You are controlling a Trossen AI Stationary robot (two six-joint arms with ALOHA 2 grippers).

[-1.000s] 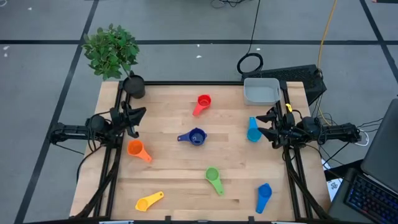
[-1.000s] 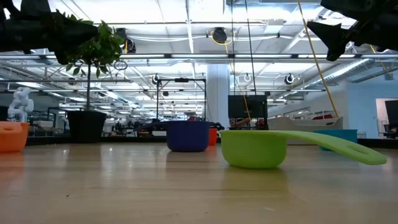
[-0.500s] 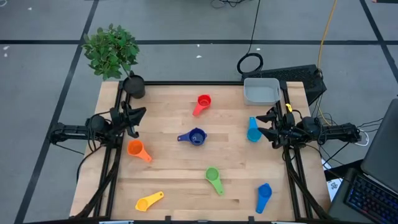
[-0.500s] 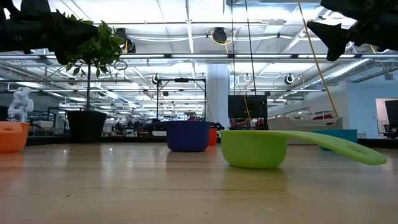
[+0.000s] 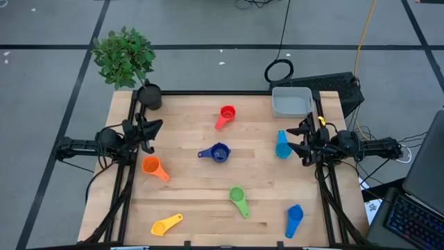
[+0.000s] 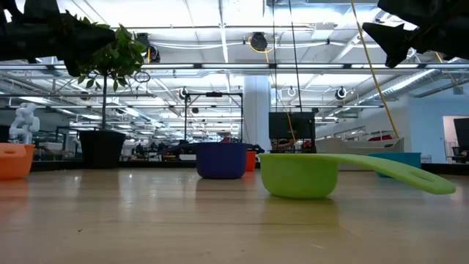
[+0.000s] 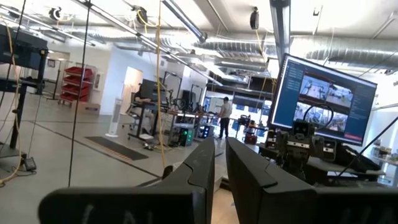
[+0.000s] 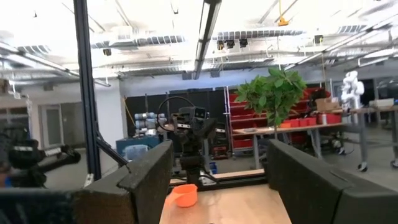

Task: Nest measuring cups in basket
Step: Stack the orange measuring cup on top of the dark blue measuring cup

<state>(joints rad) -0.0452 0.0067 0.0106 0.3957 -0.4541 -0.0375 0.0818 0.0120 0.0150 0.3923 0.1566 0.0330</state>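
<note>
My left gripper (image 5: 154,134) hangs above the table's (image 5: 187,187) left edge, just below the black plant pot (image 5: 148,96), fingers (image 7: 202,168) nearly closed with only a slim gap, holding nothing. My right gripper (image 5: 300,139) hangs at the right edge just below the grey basket (image 5: 292,101), fingers (image 8: 152,171) spread wide, empty. Using the basket as landmark: it sits at the table's far right corner, nothing in it. Light blue cup (image 5: 282,146) is the closest, just in front of the basket and right beside my right gripper's tips, not touching as far as I can tell. Red cup (image 5: 225,115) lies to the basket's left, near the far edge. Dark blue cup (image 5: 216,153) is at table centre, farther left and nearer me than the basket. Green cup (image 5: 238,200) is well in front of the basket, past centre. Medium blue cup (image 5: 294,219) is straight in front of the basket at the near edge. Orange cup (image 5: 153,167) is across the table from the basket, just below my left gripper. Yellow cup (image 5: 166,224) is at the near left corner, farthest from the basket. All cups apart, none nested.
</note>
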